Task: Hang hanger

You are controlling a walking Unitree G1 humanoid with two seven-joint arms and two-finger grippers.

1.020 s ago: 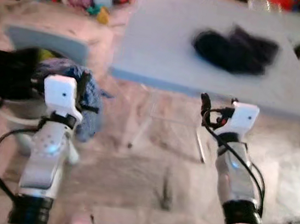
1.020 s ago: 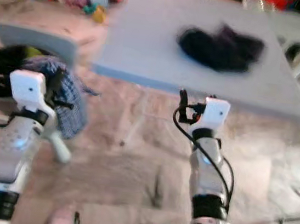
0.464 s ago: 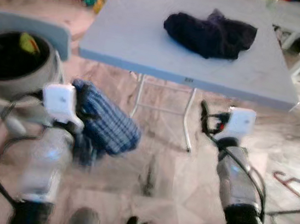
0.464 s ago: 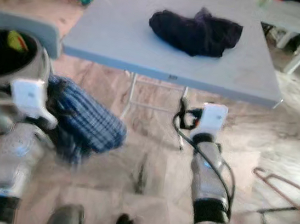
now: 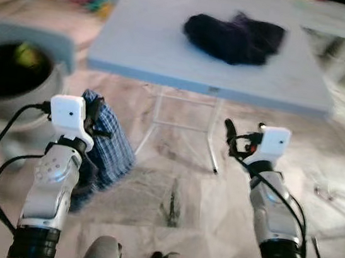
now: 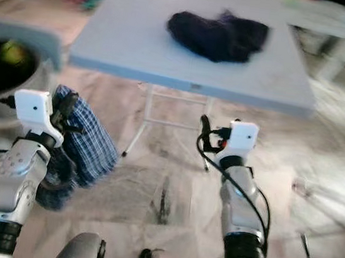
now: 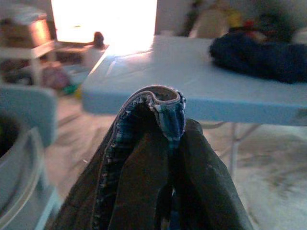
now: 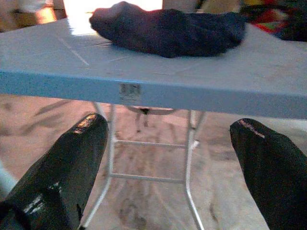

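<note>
The left gripper [image 7: 163, 143] has its fingers clamped on a blue plaid garment [image 5: 102, 151], which hangs from them down toward the marble floor [image 5: 171, 186], just short of the near left corner of the light blue counter [image 5: 169, 58]. The right gripper [image 8: 172, 172] is held out with its fingers wide apart and nothing between them, facing the counter's near edge and its white folding legs [image 5: 154, 120]. A dark navy garment [image 5: 235, 39] lies bunched around the middle of the counter. No hanger can be made out for certain; a thin blurred shape lies on the floor far to the right, too smeared to name.

The main risk, as I judge it, is the trailing cloth: it hangs low beside the robot's left leg, so a step could snag it or drag it across the floor. It could also catch on the counter's leg. The views are blurred, so aiming a reach now would be unreliable. A grey tub [image 5: 7, 82] stands close on the left and could be bumped.
</note>
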